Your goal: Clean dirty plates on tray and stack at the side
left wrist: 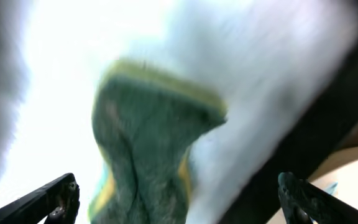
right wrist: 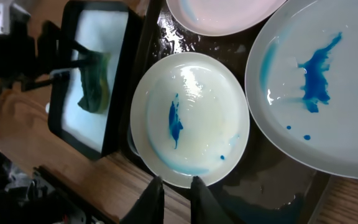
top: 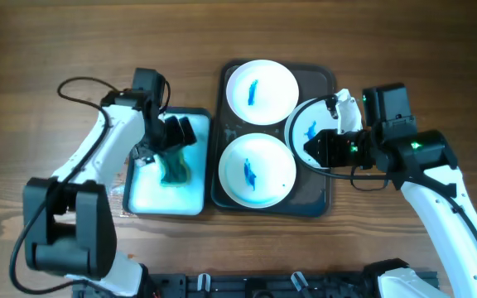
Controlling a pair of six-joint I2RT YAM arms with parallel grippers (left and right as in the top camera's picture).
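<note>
The left gripper (left wrist: 179,208) is spread wide, its 2 fingers (left wrist: 58,199) at opposite lower corners of the blurred left wrist view with nothing held between them. Just ahead of it lies a crumpled green sponge (left wrist: 148,143) with a yellow edge. From overhead, this gripper (top: 176,134) hovers over the rear half of a shallow black basin with a white inside (top: 147,199), and the sponge (top: 175,170) lies inside the basin near its middle. The basin sits on the wooden table (top: 40,50), just beside the left rim of a dark tray (top: 325,197). The right gripper (right wrist: 176,186) has its 2 fingers drawn close together, only a thin slit between them and nothing visible in it. From overhead, it (top: 311,149) hangs over the right side of the tray. Below its tips in the wrist view is the front plate (right wrist: 191,118), white with a blue streak and a pale blue ring. To the right is a larger-looking plate (right wrist: 316,87) with a blue splash, and whether it lies flat cannot be told. All 3 plates are on the tray: the rear plate (top: 261,89), the front plate (top: 256,170) and the right plate (top: 303,124), which is partly hidden by the gripper. Each carries a blue smear. The tray's floor (right wrist: 272,186) looks wet.
</note>
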